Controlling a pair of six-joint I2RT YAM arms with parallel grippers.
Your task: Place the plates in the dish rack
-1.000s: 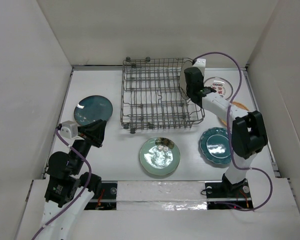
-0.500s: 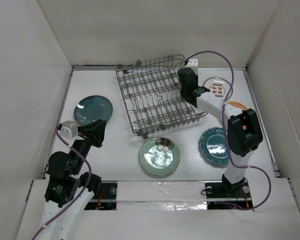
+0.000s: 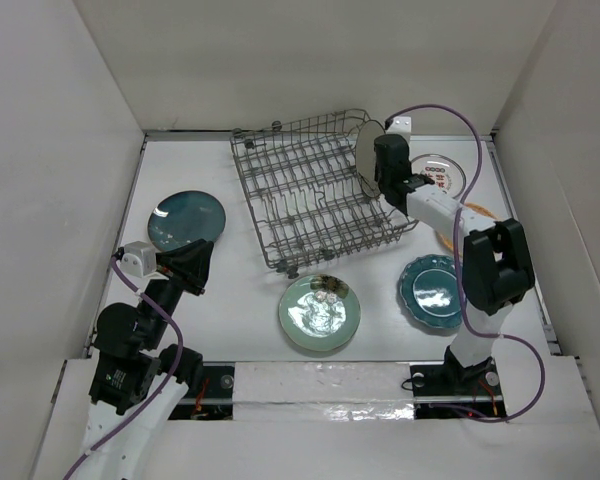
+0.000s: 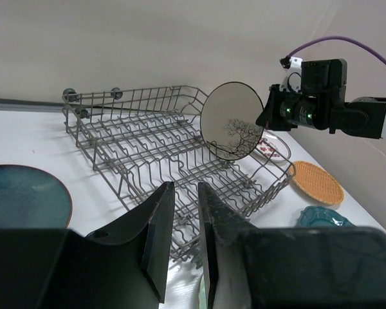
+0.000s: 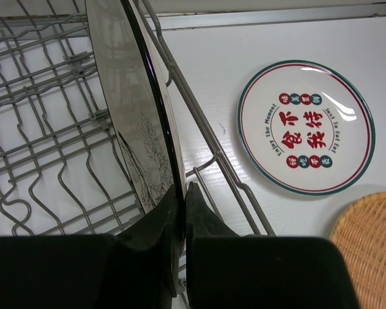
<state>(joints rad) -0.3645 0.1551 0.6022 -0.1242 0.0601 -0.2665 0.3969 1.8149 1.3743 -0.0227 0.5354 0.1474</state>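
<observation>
The grey wire dish rack point(image 3: 305, 200) sits skewed at the back middle. My right gripper point(image 3: 378, 178) is shut on the edge of the cream patterned plate point(image 3: 366, 152). It holds the plate upright over the rack's right rim point(image 5: 199, 122); the plate point(image 5: 132, 109) shows its face there. My left gripper point(image 3: 192, 265) is open and empty at the near left, and its fingertips point(image 4: 166, 193) point toward the rack point(image 4: 148, 141). On the table lie the dark teal plate point(image 3: 186, 220), pale green flowered plate point(image 3: 319, 312), teal scalloped plate point(image 3: 432, 291), white red-marked plate point(image 3: 440, 176) and orange plate point(image 3: 477, 211).
White walls close in the table on the left, back and right. The orange plate is partly hidden under my right arm point(image 3: 435, 212). The green flowered plate lies just in front of the rack's near corner point(image 3: 285, 268).
The rack has swung counter-clockwise. My right gripper moved slightly, and the cream plate now stands in plain sight. The left arm has not moved.
</observation>
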